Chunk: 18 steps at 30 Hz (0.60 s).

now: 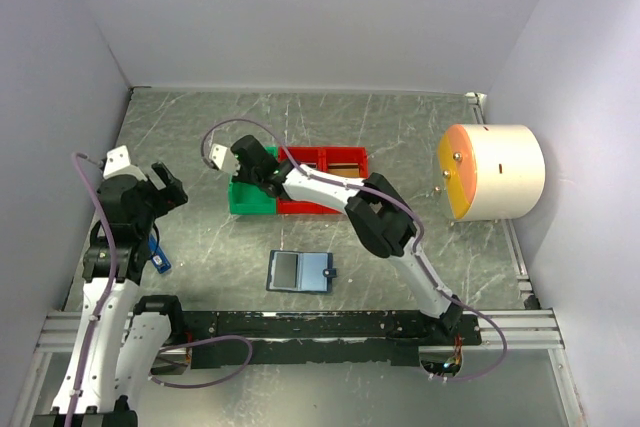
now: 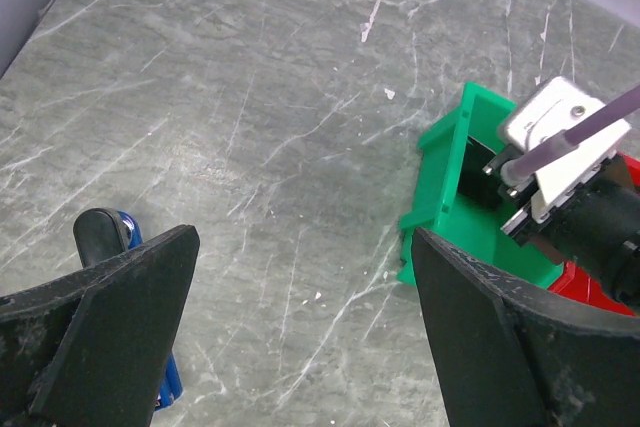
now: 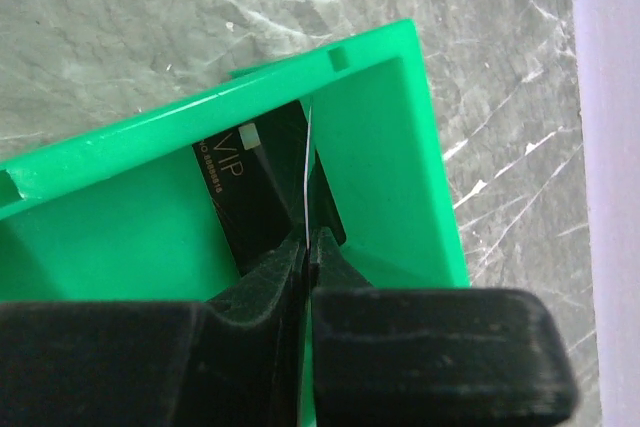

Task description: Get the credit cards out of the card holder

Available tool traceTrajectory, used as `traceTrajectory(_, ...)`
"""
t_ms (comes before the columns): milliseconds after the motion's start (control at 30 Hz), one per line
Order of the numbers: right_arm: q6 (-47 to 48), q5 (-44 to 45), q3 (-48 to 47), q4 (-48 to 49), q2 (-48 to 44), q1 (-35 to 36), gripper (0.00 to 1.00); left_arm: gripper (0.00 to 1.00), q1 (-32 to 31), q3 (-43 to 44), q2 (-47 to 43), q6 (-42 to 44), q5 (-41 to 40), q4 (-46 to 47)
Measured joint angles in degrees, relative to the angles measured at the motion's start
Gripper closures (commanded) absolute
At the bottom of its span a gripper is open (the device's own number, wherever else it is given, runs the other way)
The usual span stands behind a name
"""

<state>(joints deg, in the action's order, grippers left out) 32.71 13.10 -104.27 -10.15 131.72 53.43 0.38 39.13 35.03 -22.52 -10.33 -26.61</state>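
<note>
The card holder point(image 1: 300, 271) lies open and flat on the table in front of the arm bases, a grey panel showing in its left half. My right gripper point(image 1: 246, 161) is over the green bin point(image 1: 250, 197), shut on a thin card seen edge-on point(image 3: 307, 162) in the right wrist view. The gripper point(image 3: 308, 243) holds it upright inside the bin point(image 3: 385, 137). A black card marked VIP point(image 3: 250, 197) lies on the bin floor under it. My left gripper point(image 1: 170, 189) is open and empty above bare table at the left point(image 2: 305, 297).
A red bin point(image 1: 330, 162) adjoins the green one, which also shows in the left wrist view point(image 2: 450, 197). A blue and black stapler lies by the left arm. A white cylinder with an orange face point(image 1: 490, 172) stands at the right. Walls close in the table.
</note>
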Motion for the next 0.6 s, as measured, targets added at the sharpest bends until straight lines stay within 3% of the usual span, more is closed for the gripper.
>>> traceTrajectory(300, 4.3, 3.0, -1.0, 0.4, 3.8, 0.8, 0.91, 0.00, 0.0, 0.0, 0.7, 0.2, 0.2, 0.0)
traceTrajectory(600, 4.0, 4.3, -5.6, -2.1, 6.9, 0.9, 0.65, 0.01, 0.0, 0.0, 1.7, 0.7, 0.5, 0.0)
